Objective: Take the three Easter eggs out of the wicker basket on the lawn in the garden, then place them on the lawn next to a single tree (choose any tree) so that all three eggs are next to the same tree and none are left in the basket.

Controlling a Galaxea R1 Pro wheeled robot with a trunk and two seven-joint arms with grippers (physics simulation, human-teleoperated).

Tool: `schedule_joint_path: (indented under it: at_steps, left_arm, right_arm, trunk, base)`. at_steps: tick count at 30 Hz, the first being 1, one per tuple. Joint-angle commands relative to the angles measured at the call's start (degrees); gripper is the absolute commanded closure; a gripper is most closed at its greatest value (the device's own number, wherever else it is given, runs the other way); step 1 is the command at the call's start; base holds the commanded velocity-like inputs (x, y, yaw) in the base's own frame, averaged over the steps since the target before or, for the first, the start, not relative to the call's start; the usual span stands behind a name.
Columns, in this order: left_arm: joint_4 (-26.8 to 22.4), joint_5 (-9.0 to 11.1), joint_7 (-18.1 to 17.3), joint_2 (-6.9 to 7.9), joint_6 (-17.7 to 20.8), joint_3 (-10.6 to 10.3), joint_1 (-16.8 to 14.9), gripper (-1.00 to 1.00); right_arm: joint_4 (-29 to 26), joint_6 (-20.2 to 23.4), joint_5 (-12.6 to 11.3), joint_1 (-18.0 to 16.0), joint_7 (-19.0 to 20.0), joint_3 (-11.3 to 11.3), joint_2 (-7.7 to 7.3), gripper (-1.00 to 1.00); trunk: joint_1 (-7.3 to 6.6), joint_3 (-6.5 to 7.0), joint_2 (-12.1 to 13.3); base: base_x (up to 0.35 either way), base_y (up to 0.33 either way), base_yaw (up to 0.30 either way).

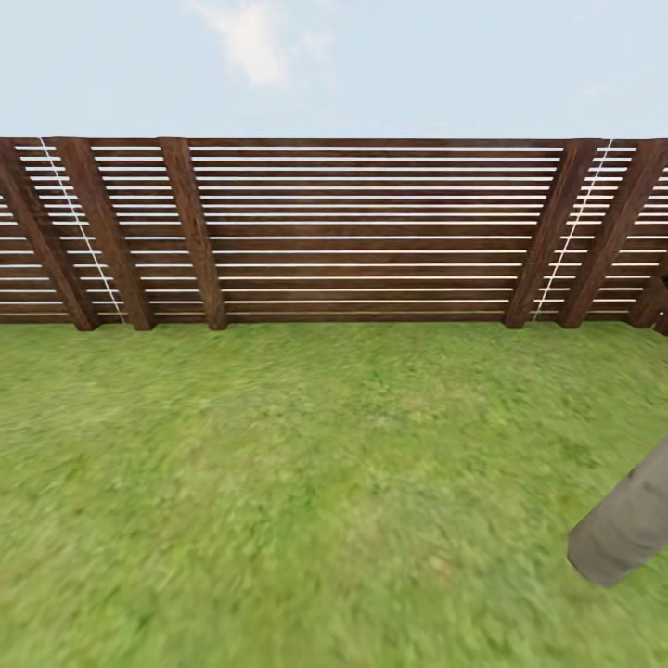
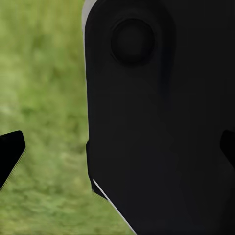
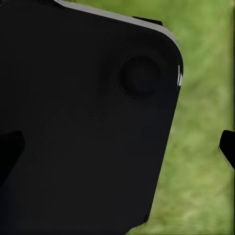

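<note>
Where slatted fence (image 1: 371, 232) stands, mottled lawn (image 1: 278, 482) (blurry) spreads.

brown slatted fence (image 1: 371, 232), pale cloudy sky (image 1: 371, 65)

Bright, even daylight; lawn (image 1: 278, 482) smeared soft (wrist views blurrier), no cast shadows.

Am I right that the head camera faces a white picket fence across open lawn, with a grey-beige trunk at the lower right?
Not quite: the fence is dark brown horizontal slats with slanted posts, not white pickets, as the head view shows. The rest holds: open lawn lies before it, and a grey-beige trunk enters at the lower right.
</note>
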Motion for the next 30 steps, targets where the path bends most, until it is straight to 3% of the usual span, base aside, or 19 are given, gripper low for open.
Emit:
schedule_joint_path:
  at_steps: [1,30]
  left_arm:
    - [0.0,0.1,0.0,0.00,0.0,0.0,0.0,-1.00]
    - [0.0,0.0,0.0,-0.08,0.0,0.0,0.0,-1.00]
  right_arm:
    - [0.0,-0.1,0.2,0.0,0.0,0.2,0.00,-1.00]
    - [0.2,-0.2,0.0,0.0,0.0,-0.1,0.02,-1.00]
  trunk:
    - [0.03,-0.04,0.0]
    - [0.03,-0.04,0.0]
  base:
    - [0.322,0.000,0.000]
    - [0.322,0.000,0.000]
